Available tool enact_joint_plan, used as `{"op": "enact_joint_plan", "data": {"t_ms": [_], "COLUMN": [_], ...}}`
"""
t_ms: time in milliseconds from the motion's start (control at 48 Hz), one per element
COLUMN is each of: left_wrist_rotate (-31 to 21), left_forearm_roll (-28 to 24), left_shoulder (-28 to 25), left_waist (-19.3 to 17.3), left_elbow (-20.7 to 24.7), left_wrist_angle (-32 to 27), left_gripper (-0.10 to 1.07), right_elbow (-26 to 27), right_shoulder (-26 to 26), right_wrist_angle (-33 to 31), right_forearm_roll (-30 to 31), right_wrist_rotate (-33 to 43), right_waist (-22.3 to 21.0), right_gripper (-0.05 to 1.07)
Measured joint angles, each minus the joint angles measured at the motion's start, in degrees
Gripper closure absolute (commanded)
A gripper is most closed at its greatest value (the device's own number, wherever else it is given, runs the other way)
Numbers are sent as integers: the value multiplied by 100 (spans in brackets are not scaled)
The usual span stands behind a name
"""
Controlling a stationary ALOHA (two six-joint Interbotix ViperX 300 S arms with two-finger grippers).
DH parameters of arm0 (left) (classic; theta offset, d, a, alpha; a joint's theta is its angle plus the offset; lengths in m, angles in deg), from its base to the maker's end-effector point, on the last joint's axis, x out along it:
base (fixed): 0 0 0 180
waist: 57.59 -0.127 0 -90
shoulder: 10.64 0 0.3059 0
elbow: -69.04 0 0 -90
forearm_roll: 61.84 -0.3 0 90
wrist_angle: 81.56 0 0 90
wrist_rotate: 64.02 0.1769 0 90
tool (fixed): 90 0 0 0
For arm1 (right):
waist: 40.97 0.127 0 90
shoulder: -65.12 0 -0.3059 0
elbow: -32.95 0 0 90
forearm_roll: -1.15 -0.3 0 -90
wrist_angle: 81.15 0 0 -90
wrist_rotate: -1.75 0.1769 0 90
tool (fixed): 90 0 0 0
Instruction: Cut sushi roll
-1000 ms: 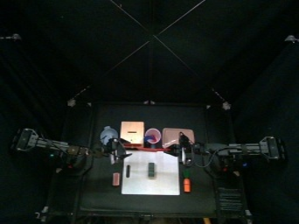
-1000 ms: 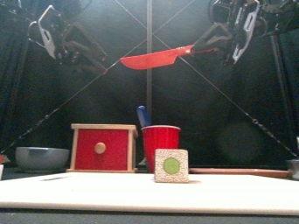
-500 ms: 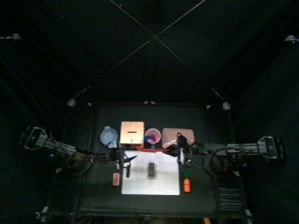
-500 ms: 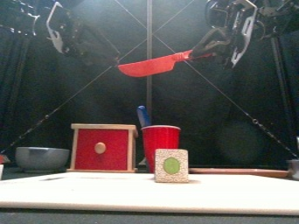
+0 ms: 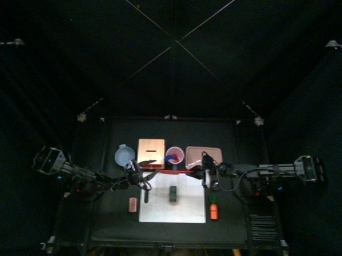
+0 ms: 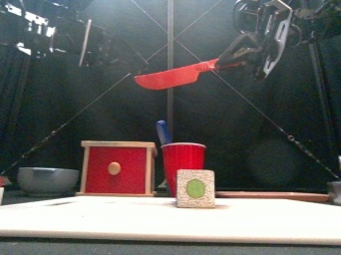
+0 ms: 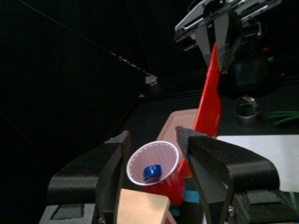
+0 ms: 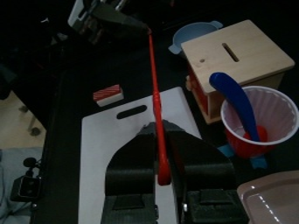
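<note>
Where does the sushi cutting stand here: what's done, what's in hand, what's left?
Done: the red knife is off the table, clamped in the right gripper high above it. In hand: only that; the left gripper is open and empty, raised too. Left: the sushi roll lies on the white board, seemingly whole, so the cut remains.

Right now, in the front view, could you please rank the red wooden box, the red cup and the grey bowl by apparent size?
1. red wooden box
2. red cup, partly hidden
3. grey bowl, though its distance from the camera makes true size unsure
</note>
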Motion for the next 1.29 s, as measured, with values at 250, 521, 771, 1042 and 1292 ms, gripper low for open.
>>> {"op": "enact_joint_plan", "data": {"t_ms": [250, 521, 771, 1042, 1292], "left_wrist_rotate": [-141, -1538, -2821, -3015, -3085], "left_forearm_roll": [-1046, -1872, -2347, -2821, -2839], "left_shoulder": [-431, 264, 413, -97, -246], "left_waist": [387, 738, 334, -220, -519], "left_elbow": [62, -176, -589, -624, -712], "left_wrist_angle": [-686, -343, -97, -105, -272], "left_gripper": [11, 11, 11, 11, 11], "right_elbow": [-18, -62, -62, -53, -62], "right_shoulder": [-9, -26, -35, -44, -53], "right_wrist_angle": [0, 0, 0, 0, 0], "right_forearm_roll": [-18, -18, -18, -18, -18], "right_wrist_rotate": [0, 0, 0, 0, 0], "right_waist": [9, 0, 0, 0, 0], "right_gripper": [67, 67, 67, 67, 67]}}
